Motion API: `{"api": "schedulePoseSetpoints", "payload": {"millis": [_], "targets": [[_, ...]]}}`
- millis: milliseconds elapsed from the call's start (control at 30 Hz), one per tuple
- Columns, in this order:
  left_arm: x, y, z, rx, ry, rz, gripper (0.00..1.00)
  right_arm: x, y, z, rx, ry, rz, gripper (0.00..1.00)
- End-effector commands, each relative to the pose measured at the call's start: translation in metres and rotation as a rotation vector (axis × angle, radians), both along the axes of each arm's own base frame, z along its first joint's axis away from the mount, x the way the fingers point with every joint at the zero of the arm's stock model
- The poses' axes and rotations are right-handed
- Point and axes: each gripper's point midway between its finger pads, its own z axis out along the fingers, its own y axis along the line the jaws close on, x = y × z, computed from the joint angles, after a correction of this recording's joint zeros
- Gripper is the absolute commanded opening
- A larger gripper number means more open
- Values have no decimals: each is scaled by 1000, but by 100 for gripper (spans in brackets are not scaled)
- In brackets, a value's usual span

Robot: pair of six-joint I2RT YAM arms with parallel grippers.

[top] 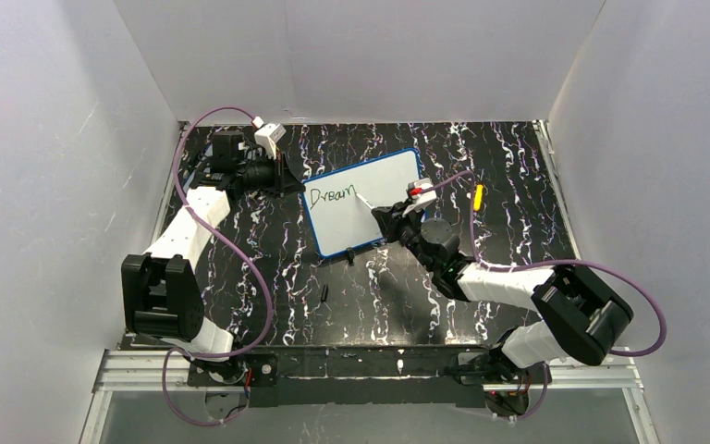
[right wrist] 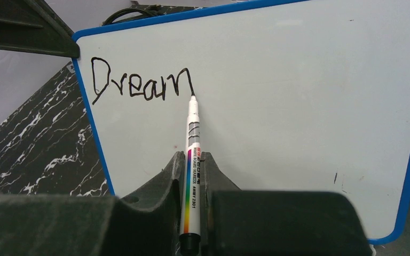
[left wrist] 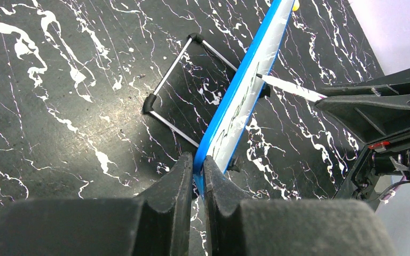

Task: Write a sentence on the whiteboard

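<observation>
Where marker (right wrist: 192, 133) meets whiteboard (right wrist: 299, 117), lettering (right wrist: 144, 85) "Dream", barrel label (right wrist: 189, 173) "WHITE BOARD MARKER".

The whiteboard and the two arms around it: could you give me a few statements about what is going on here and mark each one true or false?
1. The right gripper is shut on a marker whose tip touches the whiteboard. True.
2. The sentence reads "Dreams are". False: only "Dream" is written.
3. The left gripper pinches the whiteboard's blue rim. True.
4. The whiteboard lies flat. False: it stands tilted on a wire stand.
</observation>
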Motion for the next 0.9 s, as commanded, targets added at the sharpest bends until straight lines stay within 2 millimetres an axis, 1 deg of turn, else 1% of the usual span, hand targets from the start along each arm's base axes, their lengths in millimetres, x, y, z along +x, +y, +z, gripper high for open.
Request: {"api": "schedulePoseSetpoints", "payload": {"millis": [0,167,300,467,867], "targets": [[-11,-5,19,-26,-34,-29,0,3,-7,13,21,-23,-26,1],[-10,-5,18,-24,-33,-27,0,2,-11,39,35,-63,-32,1],[-10,-4,18,-24,-33,-26,0,0,-14,53,43,-93,-31,1],[-9,-5,16,-24,-29,-26,0,7,-18,55,52,-102,-39,1],[-9,-5,15,-23,-24,-26,0,19,-13,58,72,-117,-30,1]]}}
